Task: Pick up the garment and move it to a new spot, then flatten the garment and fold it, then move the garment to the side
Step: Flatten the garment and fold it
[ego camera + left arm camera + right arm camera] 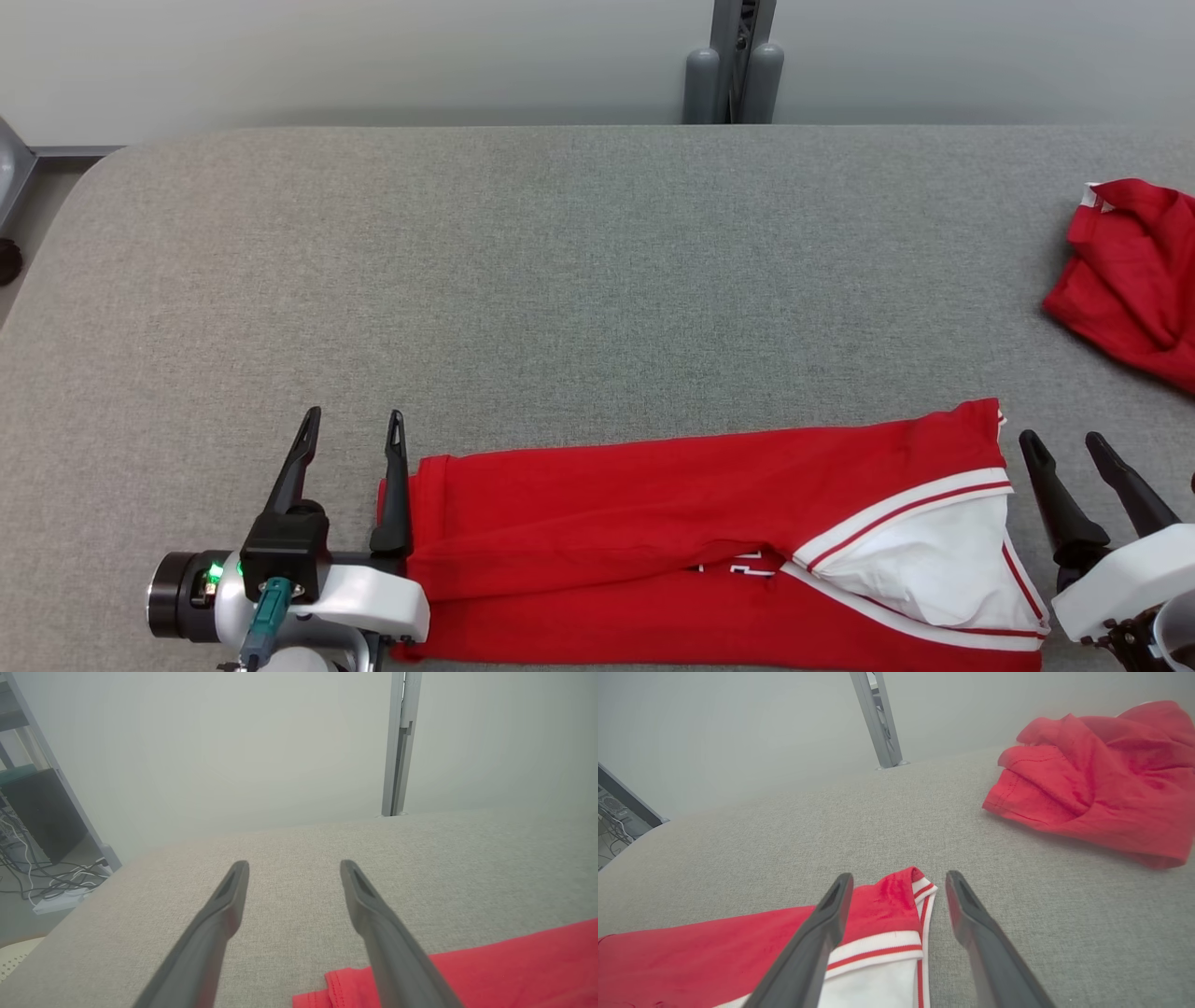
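Observation:
A red garment [672, 523] with a white panel and red-white striped trim lies folded into a long band near the table's front edge. Its left hem [490, 970] and its right striped corner [896, 924] show in the wrist views. My left gripper [353, 425] stands open at the garment's left end, its right finger above the hem. My right gripper [1061, 443] is open just right of the striped end, touching nothing. Both grippers [294, 865] [899, 877] are empty.
A second red garment [1134, 271] lies crumpled at the table's right edge [1097, 779]. The grey fabric table [560, 280] stretches wide behind the folded piece. A grey post [738, 65] stands at the far edge; shelving and cables [42, 858] lie off the left.

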